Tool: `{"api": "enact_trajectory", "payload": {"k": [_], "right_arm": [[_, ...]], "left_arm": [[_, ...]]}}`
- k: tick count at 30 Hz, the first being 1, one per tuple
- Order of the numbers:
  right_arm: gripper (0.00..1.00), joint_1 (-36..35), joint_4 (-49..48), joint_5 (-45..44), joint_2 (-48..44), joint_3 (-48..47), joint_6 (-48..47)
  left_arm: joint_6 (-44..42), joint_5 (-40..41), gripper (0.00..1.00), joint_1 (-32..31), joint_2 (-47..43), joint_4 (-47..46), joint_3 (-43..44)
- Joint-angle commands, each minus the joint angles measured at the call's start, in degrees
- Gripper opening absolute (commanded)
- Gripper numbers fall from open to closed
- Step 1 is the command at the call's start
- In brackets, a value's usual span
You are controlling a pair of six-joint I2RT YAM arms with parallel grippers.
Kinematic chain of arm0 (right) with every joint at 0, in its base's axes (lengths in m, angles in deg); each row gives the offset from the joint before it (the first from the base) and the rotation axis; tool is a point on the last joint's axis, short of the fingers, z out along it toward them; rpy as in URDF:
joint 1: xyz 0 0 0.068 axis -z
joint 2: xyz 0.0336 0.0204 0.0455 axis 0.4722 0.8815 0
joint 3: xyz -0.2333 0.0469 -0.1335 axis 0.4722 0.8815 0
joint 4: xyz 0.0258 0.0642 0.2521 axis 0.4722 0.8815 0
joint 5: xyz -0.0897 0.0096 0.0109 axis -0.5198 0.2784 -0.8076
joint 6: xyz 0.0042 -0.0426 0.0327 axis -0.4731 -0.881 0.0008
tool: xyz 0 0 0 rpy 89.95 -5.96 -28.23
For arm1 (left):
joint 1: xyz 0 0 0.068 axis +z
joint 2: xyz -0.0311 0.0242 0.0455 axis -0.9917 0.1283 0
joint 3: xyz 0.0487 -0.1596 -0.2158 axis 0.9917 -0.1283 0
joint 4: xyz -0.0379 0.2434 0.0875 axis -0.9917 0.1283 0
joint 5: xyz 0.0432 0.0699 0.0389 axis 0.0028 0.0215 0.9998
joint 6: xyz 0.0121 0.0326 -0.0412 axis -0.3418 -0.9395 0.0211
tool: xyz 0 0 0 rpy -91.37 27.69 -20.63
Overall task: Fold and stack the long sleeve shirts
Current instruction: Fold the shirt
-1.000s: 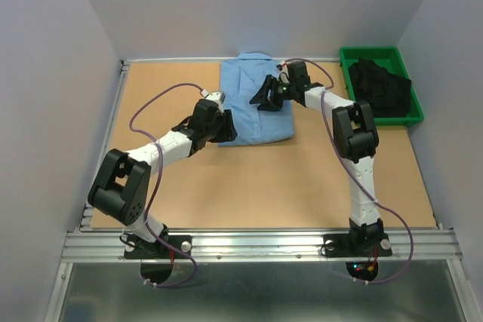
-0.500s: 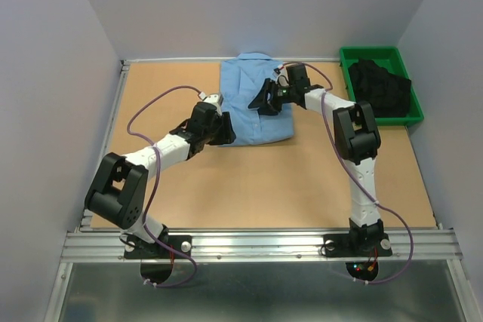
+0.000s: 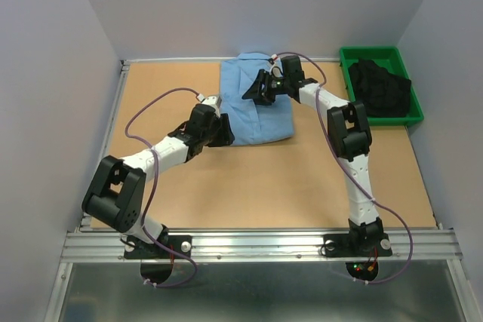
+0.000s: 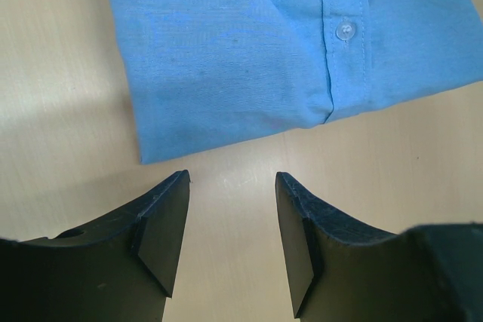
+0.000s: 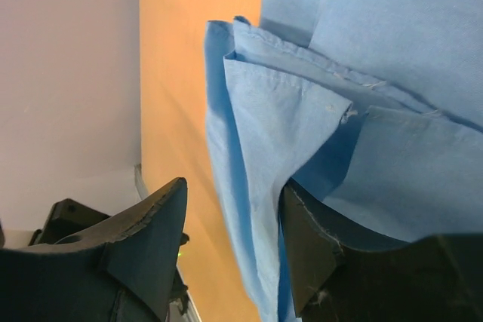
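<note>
Claws both stand apart: left claw [image 4: 232, 177] just below the folded shirt [image 3: 264, 118] at upper centre of the bench [image 3: 302, 179], right claw [image 5: 232, 185] over its loose upper layers, where snagged fabric could undo the fold.

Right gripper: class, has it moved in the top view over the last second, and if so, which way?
Yes. The right gripper has shifted left and toward the table's far edge, farther from the green bin, above the blue shirt.
</note>
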Motion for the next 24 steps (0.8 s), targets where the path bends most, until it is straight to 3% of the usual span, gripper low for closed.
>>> {"api": "enact_trajectory", "payload": {"k": [1,11,18,24], "right_arm": [[0.58,-0.4,-1.9,-3.5,-1.3,-4.2,-4.5],[0.60,-0.4,-2.1,-13.2,-6.7,-2.9,-14.0],[0.61,-0.3,-2.3,-27.1,-15.8,7.2,-16.5],[0.56,-0.3,-2.6,-22.9,-23.0,17.5,-9.4]], "left_arm": [[0.0,1.8,0.60,-0.4,-3.5,-1.3,-1.2],[0.6,2.4,0.60,-0.3,-3.9,-1.6,-2.2],[0.7,3.3,0.59,-0.3,-3.4,-1.6,-1.2],[1.0,1.5,0.52,0.9,0.2,-1.6,3.8]]}}
